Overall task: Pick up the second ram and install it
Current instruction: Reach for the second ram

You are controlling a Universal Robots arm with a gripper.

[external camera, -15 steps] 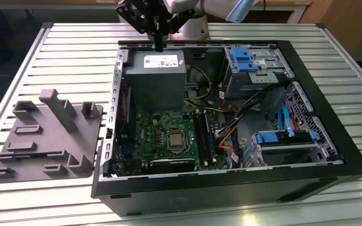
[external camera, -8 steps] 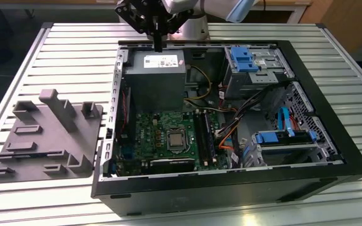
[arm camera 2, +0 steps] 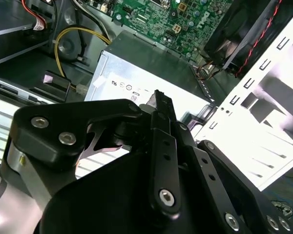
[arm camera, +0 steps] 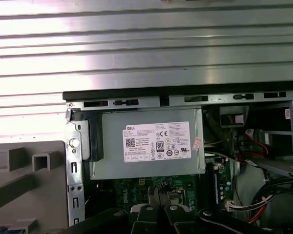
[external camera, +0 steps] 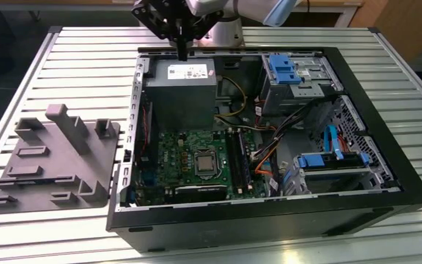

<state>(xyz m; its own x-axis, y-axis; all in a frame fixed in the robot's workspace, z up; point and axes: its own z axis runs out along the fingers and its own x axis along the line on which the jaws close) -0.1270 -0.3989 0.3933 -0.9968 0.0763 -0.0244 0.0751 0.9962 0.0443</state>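
One sliver of dark blue at the edge of the grey holder tray (arm camera: 19, 195) in the first wrist view looks like the second ram (arm camera: 4, 229). So little of it shows that I cannot tell for certain. It lies well apart from the gripper (arm camera: 158, 192), whose black fingers (arm camera 2: 163, 141) are pressed together tip to tip, as both wrist views show.

In the exterior view the gripper (external camera: 184, 55) hangs at about 11 o'clock of the open computer case (external camera: 409, 192), just above the far end of the grey power supply (external camera: 180, 91). The tray (external camera: 50, 165) sits outside the case at about 9 o'clock, on the slatted metal table (external camera: 86, 55).

The power supply carries a white label (arm camera: 157, 143) with a block of small black print, a square code and a row of round marks. A small pinkish sticker (arm camera: 196, 143) sits just beside it, and its print is too small to make out.

Toward 6 o'clock from the power supply lies the green motherboard (external camera: 189, 154). The long black slots (external camera: 238, 159) are at its 3 o'clock side. Blue drive brackets (external camera: 283, 69) stand at about 1 o'clock in the case
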